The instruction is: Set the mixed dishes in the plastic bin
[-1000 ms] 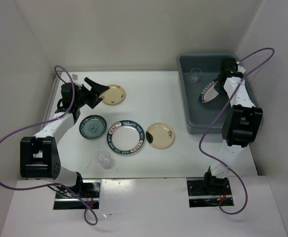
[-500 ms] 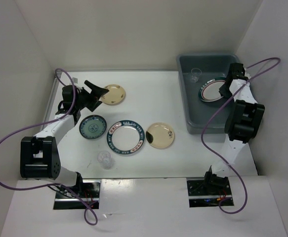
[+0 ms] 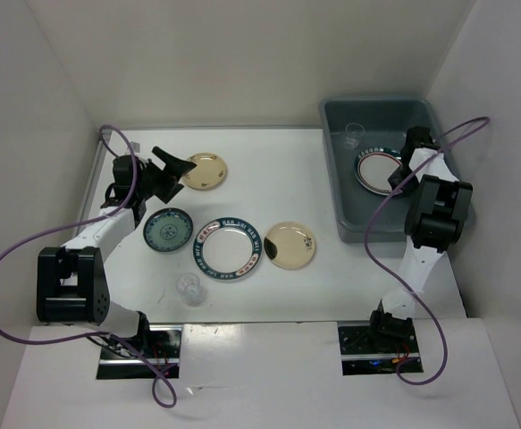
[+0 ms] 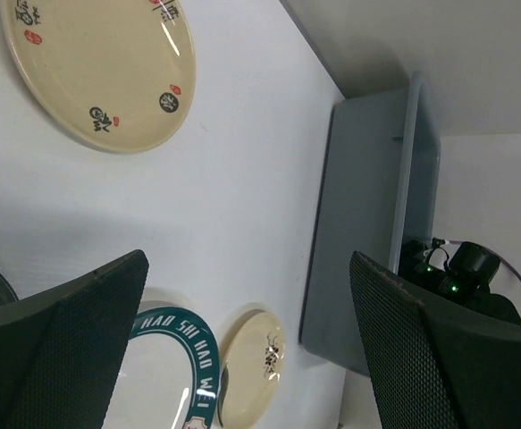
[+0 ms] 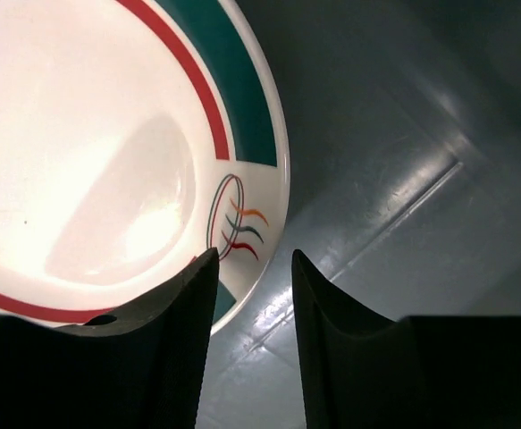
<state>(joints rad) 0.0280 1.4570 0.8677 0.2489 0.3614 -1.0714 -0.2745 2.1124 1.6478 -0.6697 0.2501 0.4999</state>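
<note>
Inside the plastic bin (image 3: 336,192), at the desk's (image 3: 278,188) far right corner, a rimmed plate (image 3: 378,172) lay flat on the floor. One second earlier it had hung tilted on edge in the right hand (image 3: 401,172). A clear cup (image 3: 352,137) sat near the bin's far wall, unmoved. The right hand's fingers had since parted to a moderate gap; the right wrist view showed them apart above the plate's rim (image 5: 108,152), gripping nothing. The right arm had lowered, wrist bent down into the bin.

On the desk remained a second rimmed plate (image 3: 229,248), a near cream plate (image 3: 290,245), a teal patterned plate (image 3: 168,229), a far cream plate (image 3: 205,171) and a second clear cup (image 3: 188,288), all unshifted.

The left hand (image 3: 175,168) hovered just beside the far cream plate, spread wide and empty, its arm extended along the left edge.
</note>
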